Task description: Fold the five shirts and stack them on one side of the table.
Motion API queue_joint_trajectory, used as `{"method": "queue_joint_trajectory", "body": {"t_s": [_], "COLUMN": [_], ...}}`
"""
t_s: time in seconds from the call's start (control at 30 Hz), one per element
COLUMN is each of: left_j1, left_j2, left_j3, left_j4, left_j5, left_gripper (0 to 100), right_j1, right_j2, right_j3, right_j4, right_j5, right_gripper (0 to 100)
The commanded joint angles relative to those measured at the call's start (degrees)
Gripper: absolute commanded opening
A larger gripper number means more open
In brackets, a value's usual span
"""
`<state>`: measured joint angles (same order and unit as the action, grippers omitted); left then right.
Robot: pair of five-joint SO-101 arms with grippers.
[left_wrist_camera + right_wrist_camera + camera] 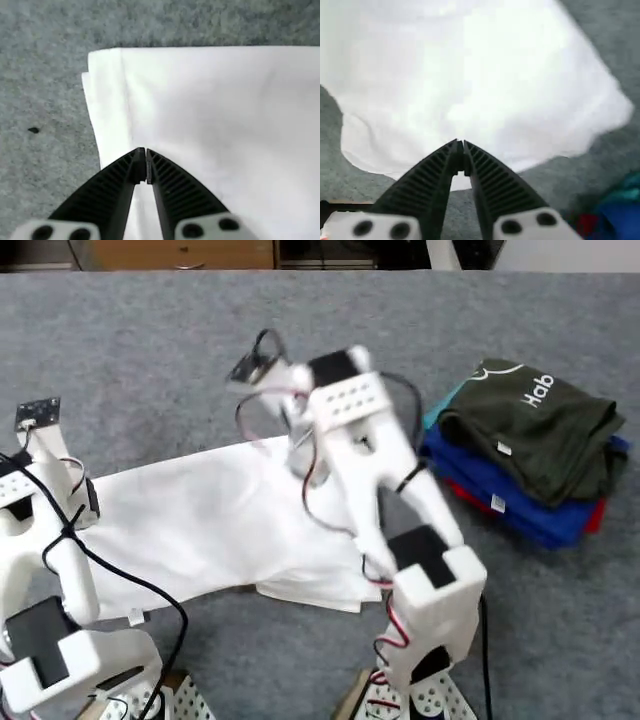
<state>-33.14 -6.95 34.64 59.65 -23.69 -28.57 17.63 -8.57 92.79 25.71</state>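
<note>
The white shirt is spread on the grey tabletop between the 2 arms, partly folded, with a doubled edge seen in the left wrist view. A stack of folded shirts is set well apart to one side, dark green uppermost. The left claw is pressed together over that doubled edge. The right claw is likewise pressed together near another edge. No cloth is seen pinched in either. The fabric is judged light, limp and prone to sagging, so it is best taken at corners, through both layers, by 2 claws together.
</note>
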Motion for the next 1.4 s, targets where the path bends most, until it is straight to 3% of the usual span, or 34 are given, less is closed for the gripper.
{"method": "queue_joint_trajectory", "body": {"t_s": [0.0, 0.3, 0.53, 0.9, 1.37], "left_j1": [-0.1, -1.6, -1.8, -2.4, -5.1], "left_j2": [1.2, 1.9, 1.9, 1.8, 1.8], "left_j3": [0.2, 2.6, 3.2, 3.2, 3.0], "left_j4": [-0.5, -0.8, -0.4, -0.4, -0.4], "left_j5": [-0.1, -3.3, -3.3, -3.3, -3.3], "left_gripper": [2, 2, 2, 2, 2], "right_j1": [-4.4, -7.4, -8.1, -18.7, -19.0], "right_j2": [-6.5, -9.0, -9.2, -20.6, -26.6], "right_j3": [10.9, 28.1, 31.5, 43.0, 50.5], "right_j4": [-6.2, -16.9, -16.5, -18.0, -18.8], "right_j5": [-1.9, -2.2, -2.2, -5.3, -4.7], "right_gripper": [0.5, 0.5, 0.5, 0.5, 0.5]}}
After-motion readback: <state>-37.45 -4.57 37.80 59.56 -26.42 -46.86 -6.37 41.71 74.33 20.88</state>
